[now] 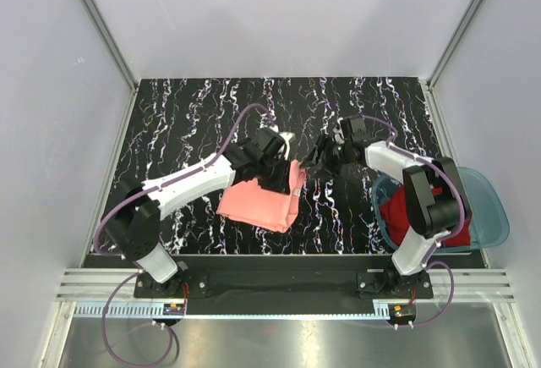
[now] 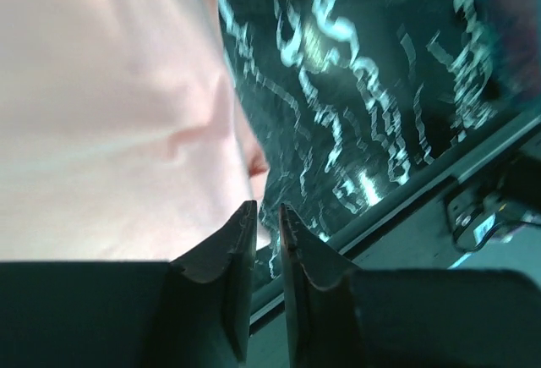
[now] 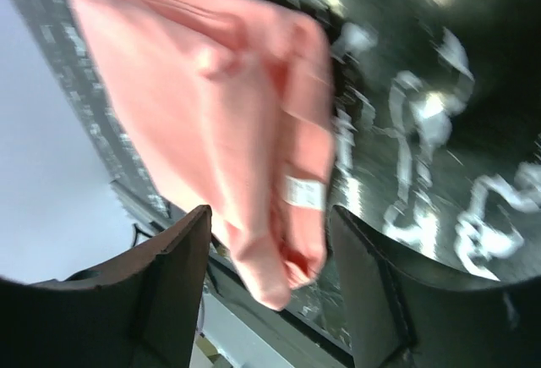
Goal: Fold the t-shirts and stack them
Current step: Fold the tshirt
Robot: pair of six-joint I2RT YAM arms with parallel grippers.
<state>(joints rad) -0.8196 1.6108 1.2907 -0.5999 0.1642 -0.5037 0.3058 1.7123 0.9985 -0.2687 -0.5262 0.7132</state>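
- The pink shirt (image 1: 258,205) lies on the table (image 1: 186,110), well apart from the basin (image 1: 494,211) on the left arm's side of it. It is already doubled into a rough, layered rectangle.
- The red shirt (image 1: 390,214) sits bunched inside the basin, partly hidden behind the right arm, and looks unfolded.
- Handling, as a judgement: both shirts are light, limp knit cloth. They will sag, drape and slide over the glossy table instead of holding a shape, and nothing about them is fragile.
- Best hold, as I judge it, is a pinch on a folded edge or corner that catches all the layers, since a grab in the middle would bunch the cloth and undo the fold.
- The pink cloth is matte, with soft creases and rounded, thick fold edges. A small white label (image 3: 304,192) shows near the corner pointing towards the right wrist camera.
- The table is black and shiny with white marble veins, and the basin is smooth translucent blue plastic.
- The left gripper (image 2: 267,216) hangs over the pink shirt, near the right gripper. Its fingers are almost together with only a thin slit between them, and no cloth is visibly pinched.
- The right gripper (image 3: 269,220) is between the basin and the pink shirt, fingers spread wide and empty, facing the label corner.
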